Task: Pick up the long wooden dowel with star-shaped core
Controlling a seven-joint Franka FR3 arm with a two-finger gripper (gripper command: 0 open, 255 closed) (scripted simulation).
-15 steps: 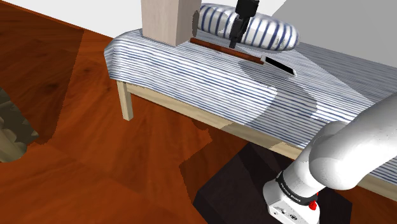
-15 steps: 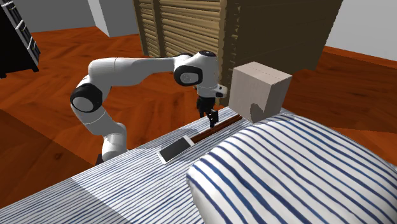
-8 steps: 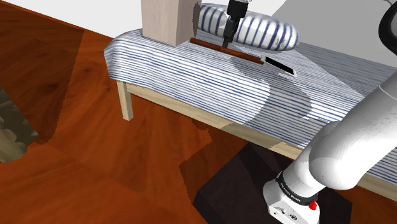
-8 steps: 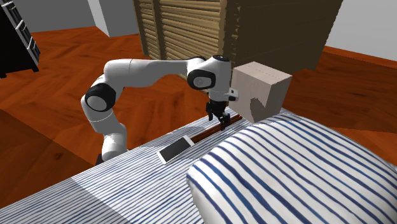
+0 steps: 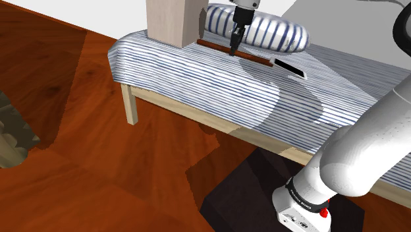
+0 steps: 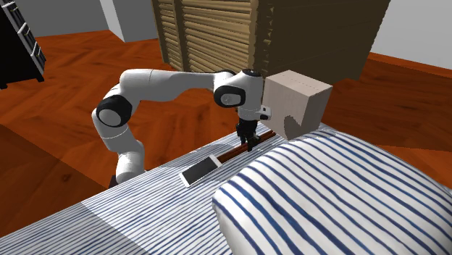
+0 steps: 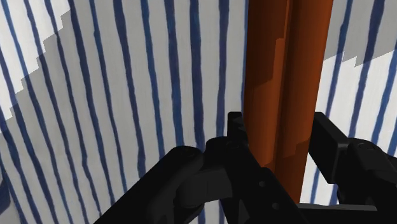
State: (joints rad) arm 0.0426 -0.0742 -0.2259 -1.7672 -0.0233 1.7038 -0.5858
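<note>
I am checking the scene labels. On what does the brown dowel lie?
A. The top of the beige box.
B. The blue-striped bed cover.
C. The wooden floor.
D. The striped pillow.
B: the dowel lies flat on the striped bed cover, beside the beige box.

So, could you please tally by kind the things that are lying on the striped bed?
Reddish-brown dowel: 1
Striped pillow: 1
Beige box: 1
Flat phone-like slab: 1
Total: 4
</note>
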